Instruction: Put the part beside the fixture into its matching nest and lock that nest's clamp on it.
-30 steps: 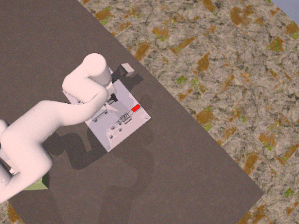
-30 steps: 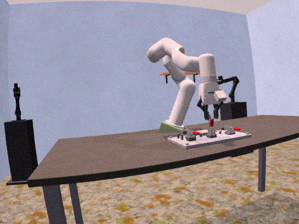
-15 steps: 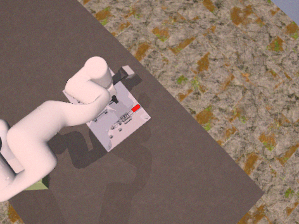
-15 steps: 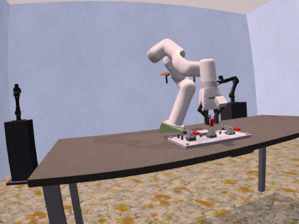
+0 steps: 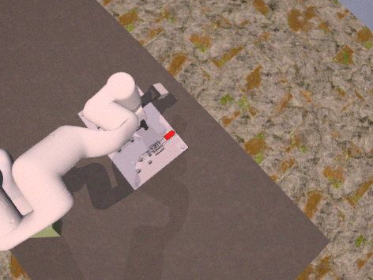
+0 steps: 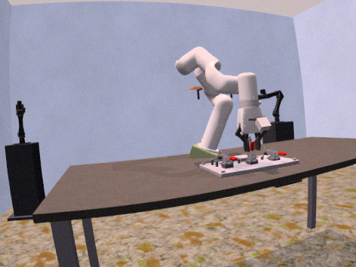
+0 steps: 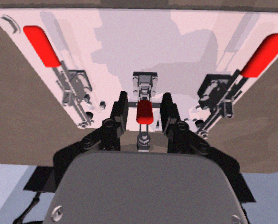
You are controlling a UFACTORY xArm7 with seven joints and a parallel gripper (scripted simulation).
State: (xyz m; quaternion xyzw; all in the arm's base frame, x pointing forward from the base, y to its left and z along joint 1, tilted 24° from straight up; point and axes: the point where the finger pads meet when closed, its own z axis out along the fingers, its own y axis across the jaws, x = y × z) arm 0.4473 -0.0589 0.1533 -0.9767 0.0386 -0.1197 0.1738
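The gripper (image 7: 144, 101) hangs fingers-down over the fixture plate (image 7: 130, 40), about half open and holding nothing. Its two black fingers stand either side of the middle clamp's red handle (image 7: 145, 113), which rises upright between them; in the wrist view there seems to be a narrow gap on each side, though the picture is too coarse to be sure. Just beyond the handle is that clamp's grey base (image 7: 144, 80). On the plate's left a second clamp lies with its red handle (image 7: 42, 45) pointing outward and far, and on the right a third clamp's red handle (image 7: 259, 57) does the same. The plate sits on the brown table (image 6: 151, 182), around the middle of its length. I cannot tell where the part lies: the arm (image 5: 99, 135) covers much of the fixture from above.
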